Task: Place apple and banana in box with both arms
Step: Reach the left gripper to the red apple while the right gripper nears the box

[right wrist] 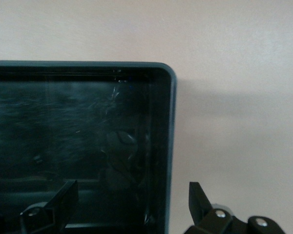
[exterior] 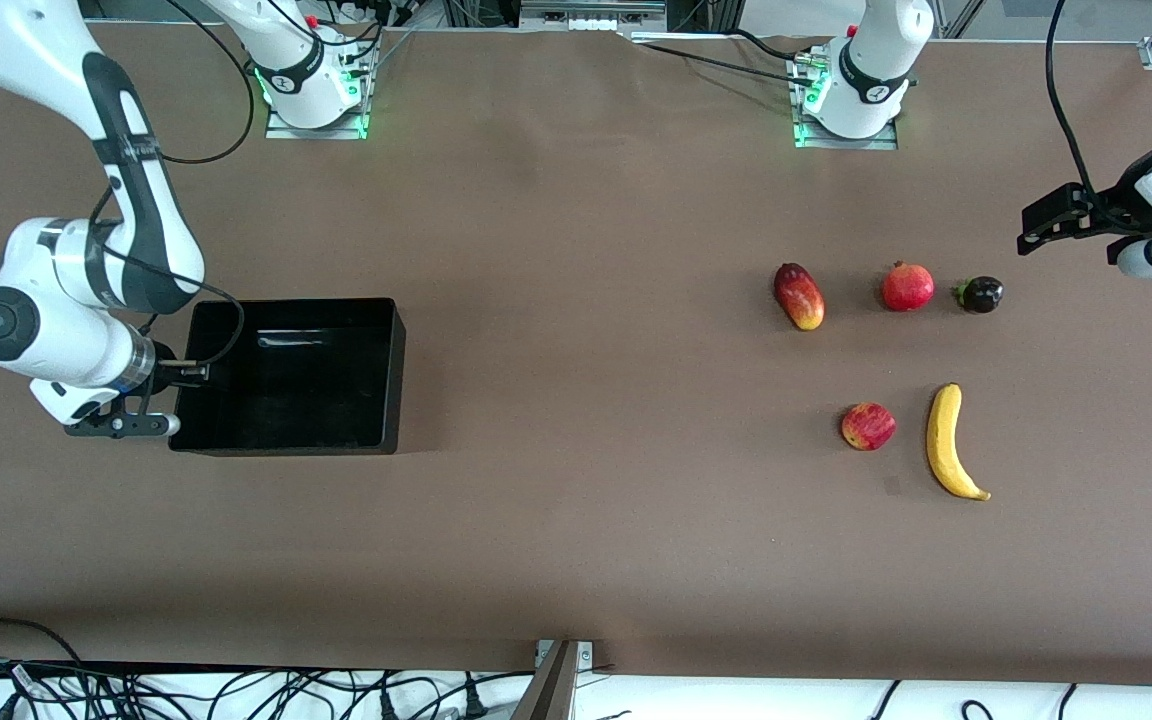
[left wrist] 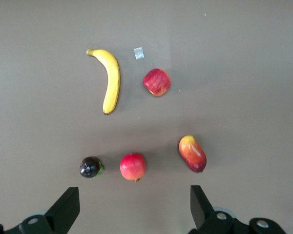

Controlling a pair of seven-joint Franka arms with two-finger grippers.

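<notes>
Box: we see the black box (exterior: pixel 288 375) on the table (exterior: pixel 576 520) at the right arm's end, nothing in it.
Apple: the apple (exterior: pixel 868 426) lies well apart from the box, toward the left arm's end.
Banana: the banana (exterior: pixel 950 441) is farther from the box still, just beside the apple.
Other fruit: a mango (exterior: pixel 799 296), pomegranate (exterior: pixel 908 287) and dark fruit (exterior: pixel 980 294) sit in a row.
Right gripper (right wrist: pixel 132 202): we find it over the box's wall, fingers spread.
Left gripper (left wrist: pixel 134 207): high and far from the box, fingers spread, nothing held.
</notes>
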